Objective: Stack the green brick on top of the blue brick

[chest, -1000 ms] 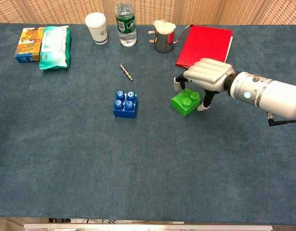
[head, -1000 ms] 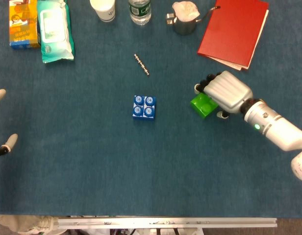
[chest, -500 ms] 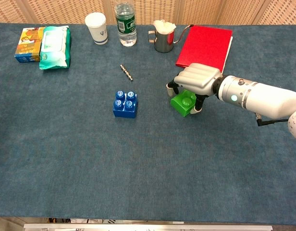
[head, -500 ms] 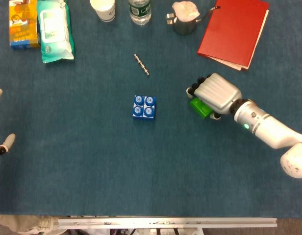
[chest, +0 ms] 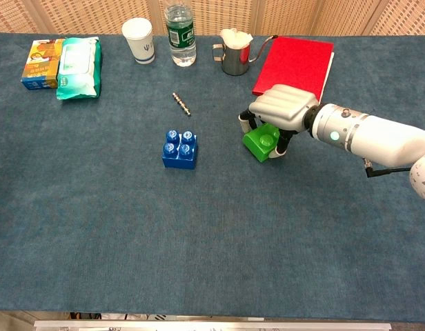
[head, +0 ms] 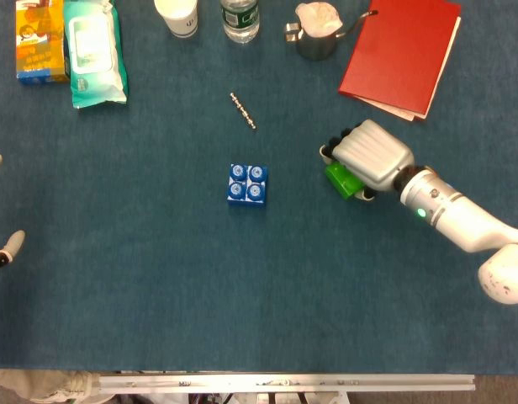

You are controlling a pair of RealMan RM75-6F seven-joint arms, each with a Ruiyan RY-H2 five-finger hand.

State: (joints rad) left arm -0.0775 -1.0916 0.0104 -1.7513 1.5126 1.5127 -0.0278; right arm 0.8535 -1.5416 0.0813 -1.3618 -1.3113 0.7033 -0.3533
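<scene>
The blue brick [head: 247, 184] [chest: 179, 149] sits studs up near the middle of the blue table cloth. To its right, the green brick [head: 338, 180] [chest: 261, 143] is tilted and largely covered from above by my right hand [head: 372, 154] [chest: 282, 107]. That hand grips the brick, with fingers down its left side and the thumb on its right. Roughly a hand's width of cloth separates the two bricks. Only fingertips of my left hand [head: 7, 247] show at the left edge of the head view, spread apart and holding nothing.
A red book [head: 402, 50] [chest: 292, 65] lies just behind the right hand. Along the back stand a metal cup [chest: 232, 58], a water bottle [chest: 179, 33] and a paper cup [chest: 139, 38]. A wipes pack [chest: 78, 67] and a box [chest: 40, 63] lie far left. A small metal rod [head: 242, 110] lies behind the blue brick.
The right hand moved left over the green brick and its fingers came round it. The brick has shifted slightly left and back and now sits tilted. The left hand barely moved.
</scene>
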